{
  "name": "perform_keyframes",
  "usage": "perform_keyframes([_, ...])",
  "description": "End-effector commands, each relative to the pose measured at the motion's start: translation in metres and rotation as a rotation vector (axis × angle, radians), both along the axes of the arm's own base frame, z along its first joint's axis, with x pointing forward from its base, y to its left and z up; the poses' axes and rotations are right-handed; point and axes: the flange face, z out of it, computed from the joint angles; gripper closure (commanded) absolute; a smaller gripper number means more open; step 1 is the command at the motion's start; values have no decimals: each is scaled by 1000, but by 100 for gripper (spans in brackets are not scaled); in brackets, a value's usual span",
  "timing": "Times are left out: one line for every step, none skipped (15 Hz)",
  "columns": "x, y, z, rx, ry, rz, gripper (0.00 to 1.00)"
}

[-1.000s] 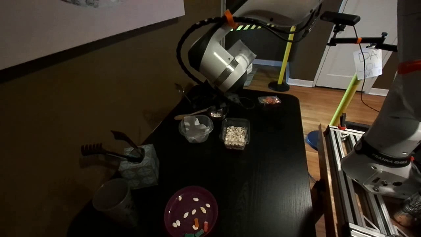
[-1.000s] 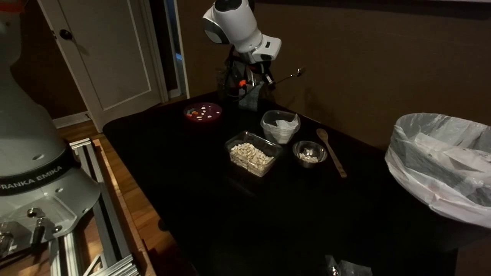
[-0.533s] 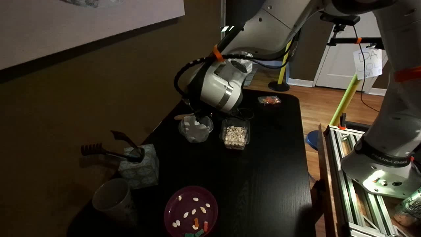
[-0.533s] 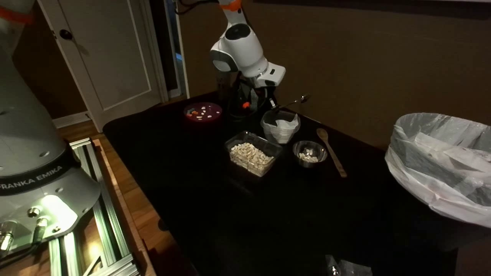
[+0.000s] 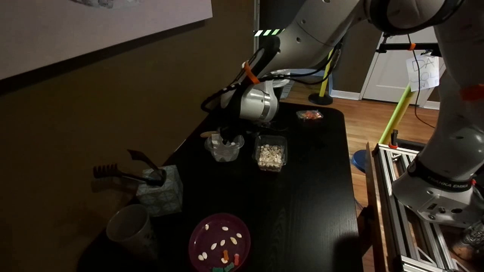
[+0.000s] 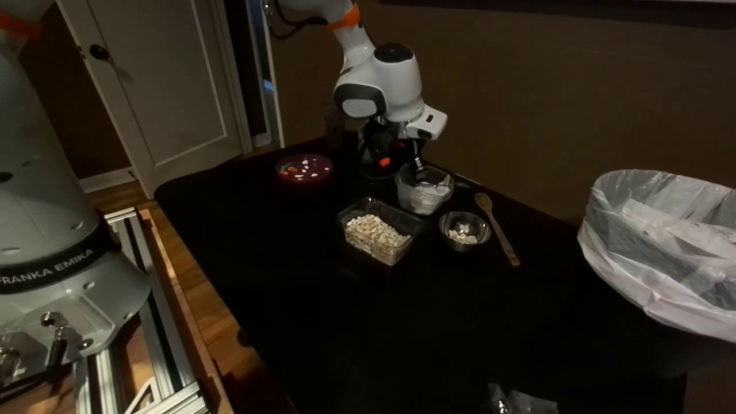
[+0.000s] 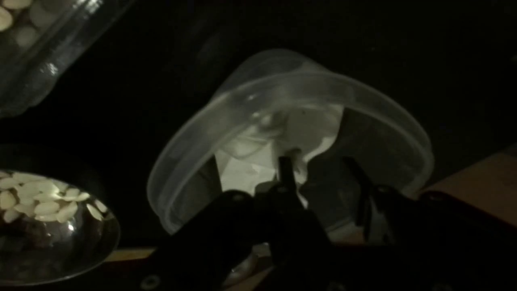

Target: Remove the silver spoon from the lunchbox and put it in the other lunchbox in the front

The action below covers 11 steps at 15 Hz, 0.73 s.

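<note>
The lunchbox (image 6: 397,215), square, clear and filled with white seeds, stands mid-table; its corner (image 7: 52,68) shows in the wrist view. Beside it is the other lunchbox (image 6: 405,195), pale and translucent, with white paper inside. My gripper (image 7: 317,159) points down into this pale box, its fingers (image 7: 286,169) apart, in front of the paper and the inner wall. I see nothing between them. A shiny rounded piece, apparently the silver spoon (image 7: 241,268), shows behind the gripper at the bottom of the wrist view; the rest of it is hidden.
Close to the pale box are a small metal bowl (image 7: 87,238) with seeds and a wooden spoon (image 6: 500,236). A purple bowl (image 5: 198,236), a tissue box (image 5: 160,196) with utensils, a cup (image 5: 130,232) and a lined bin (image 6: 621,276) stand further off; the wall (image 6: 546,115) runs behind.
My arm has come down to the pale box. The spoon, earlier jutting from the gripper towards the wall, still sticks out past the box's rim; the fingers have parted. The box has shifted slightly.
</note>
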Motion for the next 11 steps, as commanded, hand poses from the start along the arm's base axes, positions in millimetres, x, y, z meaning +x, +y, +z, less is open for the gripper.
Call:
perform_keyframes([8, 10, 44, 28, 14, 23, 31])
perform_keyframes([5, 12, 59, 28, 0, 29, 25])
perform_keyframes([-1, 11, 70, 37, -12, 31, 16])
perform_keyframes([-6, 9, 83, 44, -37, 23, 9])
perform_keyframes([-14, 5, 96, 53, -65, 10, 3])
perform_keyframes([-20, -1, 107, 72, -86, -8, 0])
perform_keyframes([-25, -6, 115, 96, -98, -32, 0])
perform_keyframes([-32, -13, 123, 124, -107, -59, 0])
perform_keyframes([-38, -20, 127, 148, -109, -72, 0])
perform_keyframes([-15, -11, 117, 102, -115, -57, 0])
perform_keyframes([-19, -16, 123, 103, -123, -61, 0])
